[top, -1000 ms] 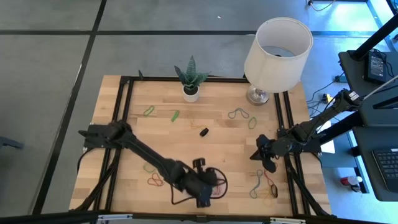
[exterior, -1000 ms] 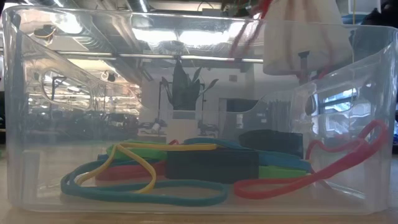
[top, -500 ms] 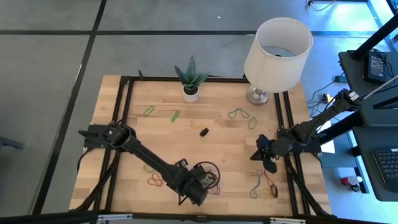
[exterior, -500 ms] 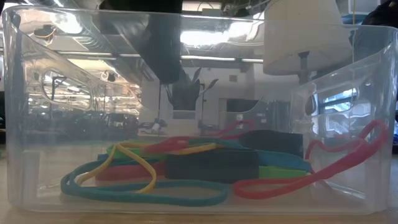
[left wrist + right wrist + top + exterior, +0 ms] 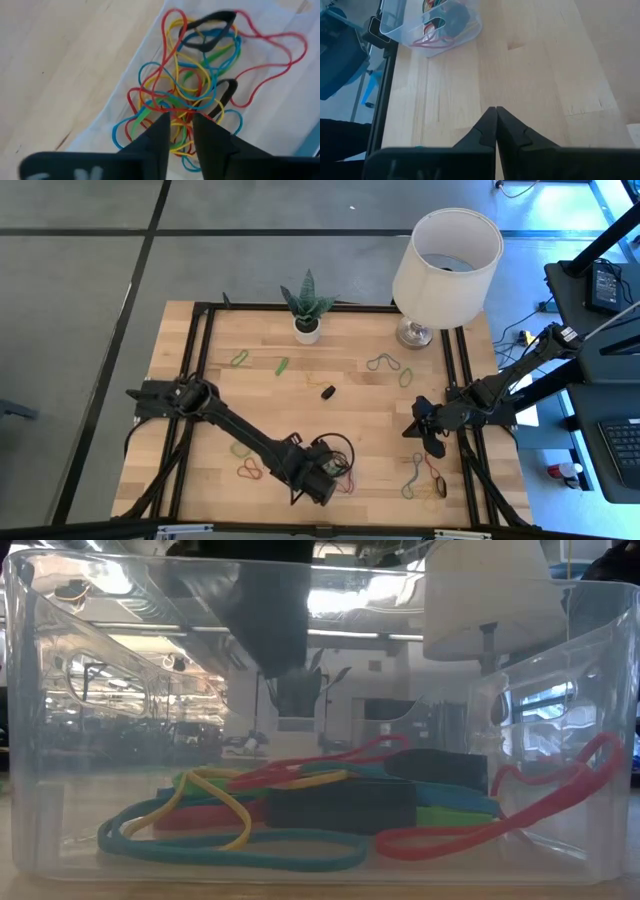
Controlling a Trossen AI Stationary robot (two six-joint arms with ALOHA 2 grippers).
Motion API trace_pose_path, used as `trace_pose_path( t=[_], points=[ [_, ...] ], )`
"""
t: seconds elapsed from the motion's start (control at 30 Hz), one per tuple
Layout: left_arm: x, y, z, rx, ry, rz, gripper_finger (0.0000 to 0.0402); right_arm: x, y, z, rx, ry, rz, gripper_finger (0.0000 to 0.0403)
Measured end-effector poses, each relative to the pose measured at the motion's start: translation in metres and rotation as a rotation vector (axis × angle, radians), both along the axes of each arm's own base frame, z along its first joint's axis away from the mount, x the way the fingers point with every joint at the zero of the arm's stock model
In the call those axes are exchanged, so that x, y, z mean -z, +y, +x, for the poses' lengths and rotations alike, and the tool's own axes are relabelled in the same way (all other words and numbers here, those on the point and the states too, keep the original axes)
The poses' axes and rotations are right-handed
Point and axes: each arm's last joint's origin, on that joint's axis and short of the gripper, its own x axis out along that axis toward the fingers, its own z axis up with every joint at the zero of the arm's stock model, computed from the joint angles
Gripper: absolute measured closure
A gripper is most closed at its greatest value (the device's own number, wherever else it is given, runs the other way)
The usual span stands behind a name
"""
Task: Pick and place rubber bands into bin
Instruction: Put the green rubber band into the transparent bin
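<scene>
The bin [image 5: 60, 740] is a clear shallow tray near the table's front edge, also seen in the right wrist view [image 5: 400, 36]. Rubber bands [image 5: 185, 85] in red, yellow, blue and green lie tangled on its floor, with a red band [image 5: 330, 755] on top of the pile. My left gripper [image 5: 181, 119] hangs open just above them, pointing steeply down, nothing between its fingers. More bands lie loose on the table: green ones [image 5: 240, 358] at the far left, a grey one [image 5: 385, 363], and a heap [image 5: 425, 480] at the near right. My right gripper [image 5: 418, 430] waits shut at the right.
A small potted plant [image 5: 306, 315] and a white lamp [image 5: 445, 260] stand along the far edge. A small black chunk [image 5: 327, 392] lies mid-table, and black bands [image 5: 340, 805] lie among the others in the bin. Red and green bands [image 5: 248, 472] lie left of the bin.
My left gripper has sunk toward the bin and rolled about its own line. The red band that hung high over the bin has fallen and now lies on top of the pile inside.
</scene>
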Motion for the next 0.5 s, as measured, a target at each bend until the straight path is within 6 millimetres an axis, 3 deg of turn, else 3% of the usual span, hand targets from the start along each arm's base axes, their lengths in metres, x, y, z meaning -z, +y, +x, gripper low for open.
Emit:
trace_pose_path(
  t=[0.27, 0.37, 0.5],
  points=[
    [-0.036, 0.016, 0.02, 0.036, -0.101, -0.017, 0.0302, 0.0, 0.0, 0.0, 0.003, -0.002, 0.004, 0.0395],
    [-0.051, 0.036, 0.031, 0.046, -0.133, 0.02, 0.0317, -0.001, 0.0, 0.001, 0.008, -0.01, 0.004, 0.0395],
    [-0.055, 0.063, 0.038, 0.176, -0.081, 0.107, 0.0367, -0.003, 0.0, 0.003, 0.053, -0.043, 0.022, 0.0395]
  ],
)
